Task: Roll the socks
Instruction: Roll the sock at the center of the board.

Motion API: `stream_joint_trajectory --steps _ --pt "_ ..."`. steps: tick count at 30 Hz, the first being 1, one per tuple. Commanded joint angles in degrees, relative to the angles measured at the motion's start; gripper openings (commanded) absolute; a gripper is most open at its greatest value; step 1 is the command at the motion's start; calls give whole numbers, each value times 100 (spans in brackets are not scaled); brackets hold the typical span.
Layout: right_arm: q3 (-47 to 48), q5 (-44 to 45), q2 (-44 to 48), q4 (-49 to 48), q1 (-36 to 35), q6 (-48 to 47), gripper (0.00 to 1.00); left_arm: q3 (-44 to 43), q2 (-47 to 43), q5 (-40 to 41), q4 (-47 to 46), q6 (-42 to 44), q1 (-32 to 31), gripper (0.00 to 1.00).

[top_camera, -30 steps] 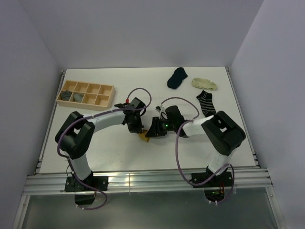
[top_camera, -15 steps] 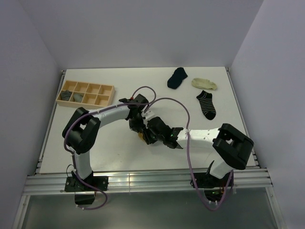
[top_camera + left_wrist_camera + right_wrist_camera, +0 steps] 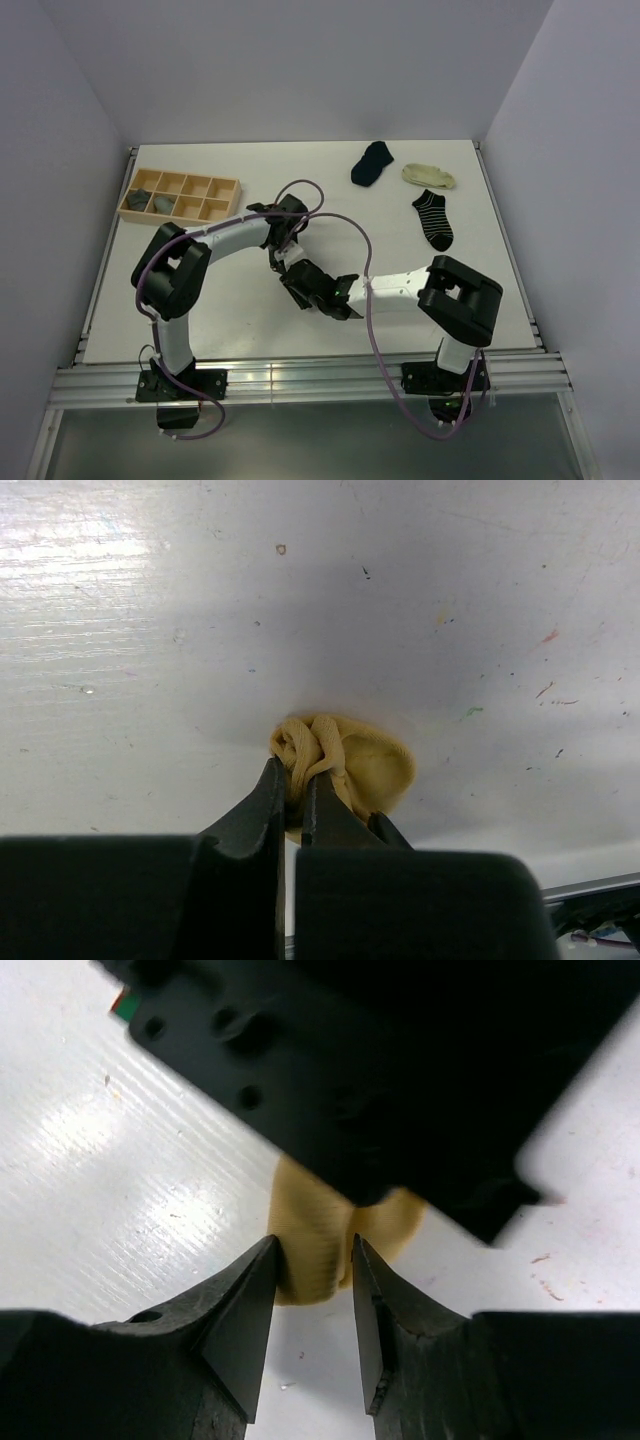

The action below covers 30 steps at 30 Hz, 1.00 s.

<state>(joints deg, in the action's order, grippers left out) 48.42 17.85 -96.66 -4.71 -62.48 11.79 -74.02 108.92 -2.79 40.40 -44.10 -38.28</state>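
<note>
- A bare strip of white table (image 3: 230, 325) runs from the rail at the near edge to the claws.
- At mid-table the mustard sock (image 3: 375, 770) lies bunched on the surface. The left gripper (image 3: 297, 775) is pressed tight on one fold of it. The right gripper (image 3: 314, 1242) faces it and holds its open jaws around the sock's other end. The two claws crowd together.
- Farther left is a wooden tray (image 3: 235, 203) with grey socks (image 3: 139, 199) in its left compartments.
- Far right, lying apart, are a striped sock (image 3: 433, 219), a cream sock (image 3: 429, 176) and a navy sock (image 3: 372, 163).
- Plain walls close in three sides.

Soft ribbed cloth sock (image 3: 372, 770) on glossy, scuffed table (image 3: 150, 630).
</note>
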Motion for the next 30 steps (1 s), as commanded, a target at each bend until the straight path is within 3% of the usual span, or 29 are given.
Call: stream_joint_trajectory --steps 1,4,5,6,8,10,13,14,17,26,30 --pt "290 237 -318 -30 -150 -335 42 28 261 367 47 182 -127 0" --pt "229 246 -432 -91 -168 -353 32 19 261 358 29 208 -127 0" --pt "185 220 -441 -126 -168 -318 26 19 270 349 29 226 -127 0" --pt "141 158 -424 -153 -168 -309 11 19 252 358 20 235 -127 0" --pt "19 -149 -363 -223 -107 -204 1 45 191 384 -41 235 -127 1" --pt "-165 -638 -178 -293 -28 -107 0 124 94 524 -85 209 -127 7" --pt "-281 -1342 -64 -364 288 130 0 308 -204 726 -322 112 -127 35" --pt "-350 -1754 -46 -416 385 261 0 361 -370 770 -418 25 -109 49" --pt "-509 -2773 -54 -653 745 568 0 563 -713 955 -568 -230 -74 63" --pt "-1168 -4789 -406 -2136 1800 1763 0 1688 -2215 1369 -1306 -1346 75 71" --pt "-1370 -5449 -783 -2868 2125 2309 0 2321 -2604 809 -2105 -1531 75 69"
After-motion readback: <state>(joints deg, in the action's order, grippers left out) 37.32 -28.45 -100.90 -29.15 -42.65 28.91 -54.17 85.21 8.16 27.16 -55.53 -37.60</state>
